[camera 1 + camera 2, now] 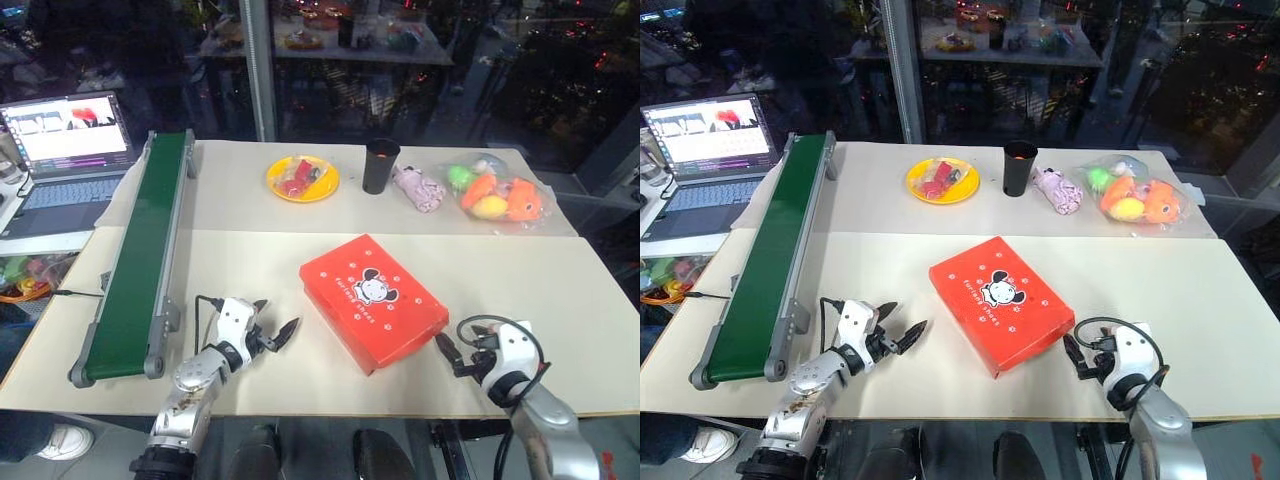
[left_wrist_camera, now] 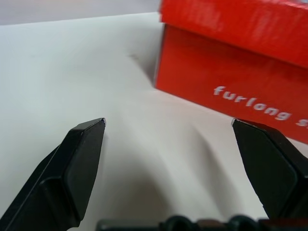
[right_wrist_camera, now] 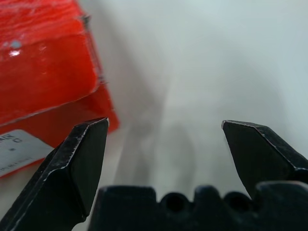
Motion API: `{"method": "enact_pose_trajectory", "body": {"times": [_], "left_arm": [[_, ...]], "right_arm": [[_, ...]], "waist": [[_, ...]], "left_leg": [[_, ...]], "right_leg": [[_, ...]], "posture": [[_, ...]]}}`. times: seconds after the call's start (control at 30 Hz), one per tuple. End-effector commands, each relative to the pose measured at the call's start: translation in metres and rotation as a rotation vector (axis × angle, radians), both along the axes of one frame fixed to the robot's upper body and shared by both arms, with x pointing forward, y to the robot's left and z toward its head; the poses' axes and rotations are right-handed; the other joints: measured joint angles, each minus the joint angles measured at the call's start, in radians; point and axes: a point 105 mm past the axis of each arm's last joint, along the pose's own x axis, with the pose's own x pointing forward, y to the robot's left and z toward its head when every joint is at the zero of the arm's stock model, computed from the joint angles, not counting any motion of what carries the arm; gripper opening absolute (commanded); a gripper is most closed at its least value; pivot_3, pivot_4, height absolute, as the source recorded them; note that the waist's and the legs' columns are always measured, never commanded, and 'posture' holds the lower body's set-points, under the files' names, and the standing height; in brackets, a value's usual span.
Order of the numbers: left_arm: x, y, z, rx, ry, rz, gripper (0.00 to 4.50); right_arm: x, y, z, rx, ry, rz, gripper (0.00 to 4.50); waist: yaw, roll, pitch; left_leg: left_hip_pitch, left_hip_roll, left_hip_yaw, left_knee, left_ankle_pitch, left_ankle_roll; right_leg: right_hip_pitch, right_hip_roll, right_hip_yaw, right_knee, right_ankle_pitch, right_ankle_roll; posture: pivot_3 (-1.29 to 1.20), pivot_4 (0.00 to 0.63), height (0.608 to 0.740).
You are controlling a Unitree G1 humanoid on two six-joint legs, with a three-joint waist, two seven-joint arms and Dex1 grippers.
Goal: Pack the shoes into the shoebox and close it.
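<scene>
Red-orange cardboard, glossy and sharp-edged: the shoebox (image 1: 373,298) lies shut near the middle of the pale, matt table (image 1: 560,300), turned at a slant, its lid printed with a cartoon mouse face and white paw prints. White lettering runs along one long side wall, and a white label sits on the end wall nearest my right arm. My left jaws (image 1: 276,334) stand wide apart and hold nothing, low over bare table just beside the box's long side. My right jaws (image 1: 452,354) are likewise spread fully and grip nothing, near the box's labelled corner, not touching it. Along the table's left edge lies a long green belt conveyor (image 1: 140,255) in a grey metal frame. At the far side stand a round yellow plate (image 1: 303,179) of small red items, a black cylindrical cup (image 1: 380,165), a soft pink plush toy (image 1: 419,188), and a clear bag of bright toys (image 1: 498,195). An open laptop (image 1: 62,160) sits past the conveyor.
</scene>
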Motion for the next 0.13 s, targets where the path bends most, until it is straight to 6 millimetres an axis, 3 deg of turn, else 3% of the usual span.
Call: {"method": "enact_pose_trajectory", "body": {"times": [0.03, 0.13], "left_arm": [[-0.0022, 0.0081, -0.0008, 0.006, -0.028, 0.044, 4.50], [-0.0019, 0.0118, -0.0013, 0.018, -0.034, 0.061, 4.50]], "right_arm": [[0.0031, -0.0032, 0.0079, -0.020, -0.065, -0.034, 4.49], [0.0050, -0.0053, 0.0061, -0.019, -0.074, -0.054, 4.49]], "waist": [[0.000, 0.000, 0.000], [0.000, 0.000, 0.000]], "left_leg": [[0.000, 0.000, 0.000, 0.000, 0.000, 0.000], [0.000, 0.000, 0.000, 0.000, 0.000, 0.000]], "right_leg": [[0.000, 0.000, 0.000, 0.000, 0.000, 0.000], [0.000, 0.000, 0.000, 0.000, 0.000, 0.000]], "posture": [[0.00, 0.150, 0.736], [0.00, 0.150, 0.736]]}}
